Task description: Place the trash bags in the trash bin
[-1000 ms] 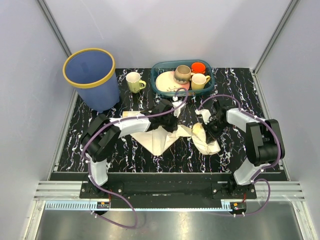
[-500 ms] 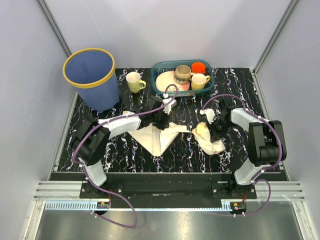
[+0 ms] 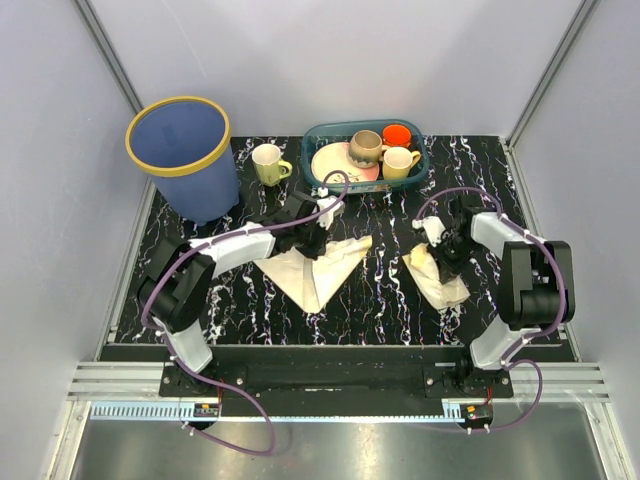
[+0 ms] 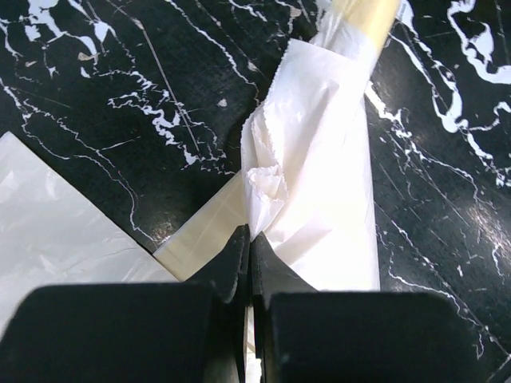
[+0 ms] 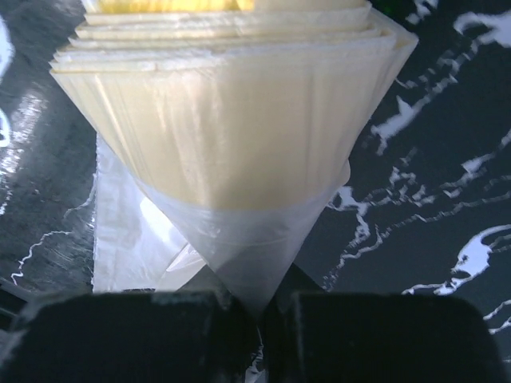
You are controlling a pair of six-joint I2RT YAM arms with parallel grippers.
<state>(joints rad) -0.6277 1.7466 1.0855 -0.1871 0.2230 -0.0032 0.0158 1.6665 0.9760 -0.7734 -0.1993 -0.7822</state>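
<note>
While the left gripper [image 3: 312,235] pinches a fold of the large sack [image 3: 318,272] in the middle of the bench [image 3: 380,312] and the right gripper [image 3: 447,248] clamps the small bundle [image 3: 442,283] near the right edge, lift each film clear before swinging toward the trash bin [image 3: 200,190] at the back-left corner.

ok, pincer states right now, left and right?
Left pincer: shut on the large trash bag.
Right pincer: shut on the small bag bundle.

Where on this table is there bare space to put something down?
Bare table lies between the sack and the bundle, along the near edge in front of both, and in the far right corner beside the basket. It is crowded at the back left, where bin, mug and basket stand close together.
</note>
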